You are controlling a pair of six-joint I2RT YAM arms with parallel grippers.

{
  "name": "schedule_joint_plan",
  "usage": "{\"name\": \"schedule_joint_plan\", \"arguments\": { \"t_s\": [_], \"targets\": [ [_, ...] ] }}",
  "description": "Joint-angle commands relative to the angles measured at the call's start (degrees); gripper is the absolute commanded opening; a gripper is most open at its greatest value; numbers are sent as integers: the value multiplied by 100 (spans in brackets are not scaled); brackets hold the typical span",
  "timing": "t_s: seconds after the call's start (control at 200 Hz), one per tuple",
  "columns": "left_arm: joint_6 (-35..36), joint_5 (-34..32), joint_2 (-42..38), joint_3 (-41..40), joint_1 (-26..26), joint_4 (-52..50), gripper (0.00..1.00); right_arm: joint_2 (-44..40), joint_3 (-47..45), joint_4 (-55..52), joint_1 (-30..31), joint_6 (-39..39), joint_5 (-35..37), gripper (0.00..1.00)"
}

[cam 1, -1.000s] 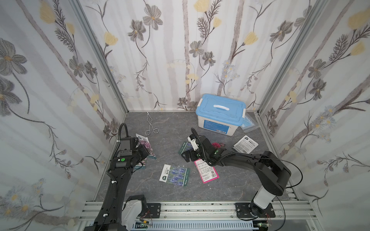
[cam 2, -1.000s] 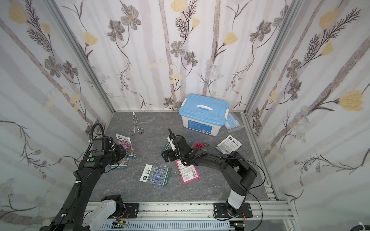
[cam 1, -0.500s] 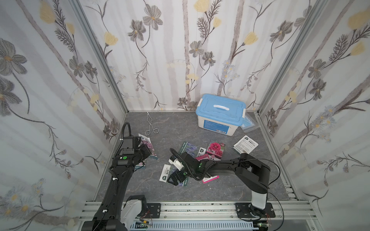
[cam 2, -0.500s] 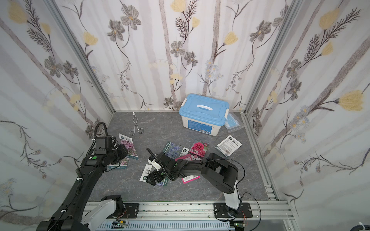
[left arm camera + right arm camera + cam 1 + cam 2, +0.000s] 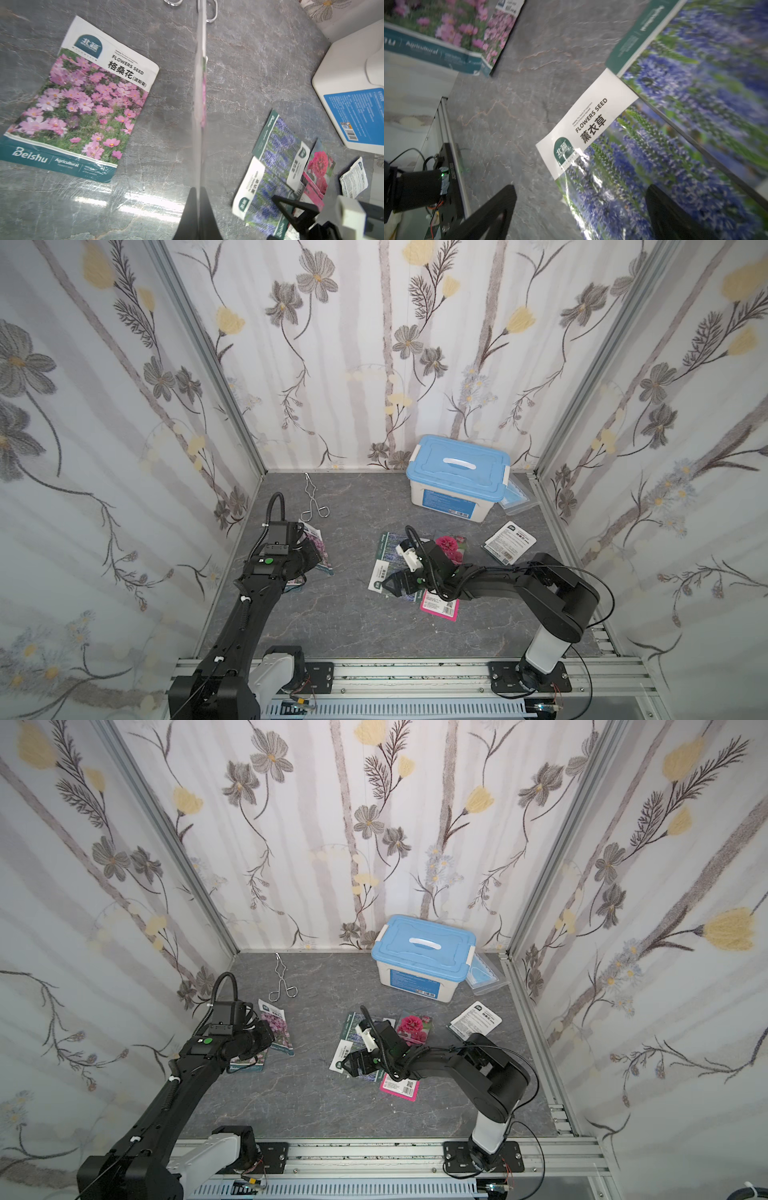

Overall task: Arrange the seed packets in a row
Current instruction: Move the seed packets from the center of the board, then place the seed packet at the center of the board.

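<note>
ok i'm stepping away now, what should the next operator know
Left gripper: shut on a pink-flower packet, edge-on in its wrist view; second pink-flower packet lies flat nearby.
Right gripper: open, low over the front lavender packet, holding nothing.
Bunched with it, partly overlapping: rear lavender packet, carnation packet, pink-backed packet; white-backed packet apart on the right.
Done: no row yet. Left: line up all seven.

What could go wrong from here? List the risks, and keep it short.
1. The open right gripper hovers low over a lavender packet that overlaps the second lavender packet, with a pink-backed packet close beside; closing may pinch or drag two.
2. The left gripper pinches a pink-flower packet by one end, edge-on; it may droop, slip, or land across the lying pink-flower packet.
</note>
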Motion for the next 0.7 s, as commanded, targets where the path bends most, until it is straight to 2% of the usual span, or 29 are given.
{"name": "schedule_joint_plan", "arguments": {
  "t_s": [0.0,0.28,0.46,0.694],
  "targets": [
    [105,60,193,92,-221,266,0,-328,-289,-457,-404,202,633,100],
    [211,482,899,249,-1148,590,0,-1684,-540,-640,-556,148,1590,100],
    [162,693,1041,31,-1194,622,0,-2451,-578,-841,-583,18,1787,100],
    [-13,769,1353,-321,-1198,663,0,-2728,-637,-857,-592,-11,1726,100]
  ]
}}
